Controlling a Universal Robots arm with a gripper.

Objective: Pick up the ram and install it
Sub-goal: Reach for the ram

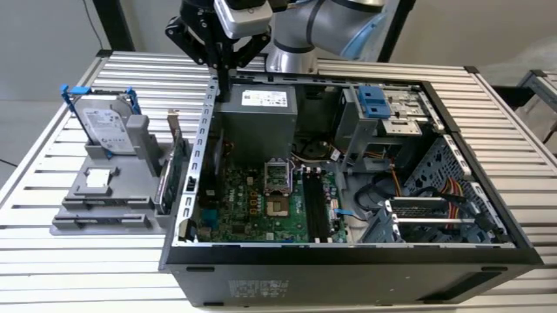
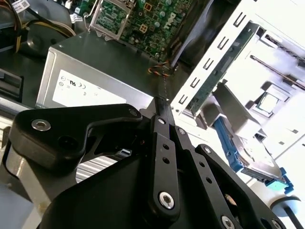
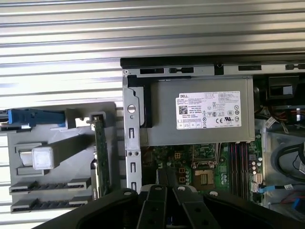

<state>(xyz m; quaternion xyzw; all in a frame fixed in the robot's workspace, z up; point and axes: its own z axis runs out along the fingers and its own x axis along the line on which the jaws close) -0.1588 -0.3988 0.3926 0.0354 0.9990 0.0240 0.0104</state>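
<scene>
The ram is out of view or hidden; I cannot pick it out in any view. My gripper [image 1: 224, 91] hangs fingers-down over the back corner of the open computer case [image 1: 205, 130], on the exterior view's left and just beside the grey power supply [image 1: 257, 111]. The black fingers meet at their tips in both wrist views, gripper [image 2: 160, 101] and gripper [image 3: 162, 177], and nothing shows between them. Below lies the green motherboard [image 1: 252, 202] with its dark memory slots [image 1: 314, 208], also seen as memory slots [image 3: 238, 162].
A grey rack [image 1: 104, 195] stands outside the case on the exterior view's left. It holds a silver hard drive in a blue frame [image 1: 109, 130] and a green card with a metal bracket [image 1: 177, 169], the same card [image 3: 100, 157] standing close to the case wall. Cables and drive bays fill the case's other side [image 1: 418, 189].
</scene>
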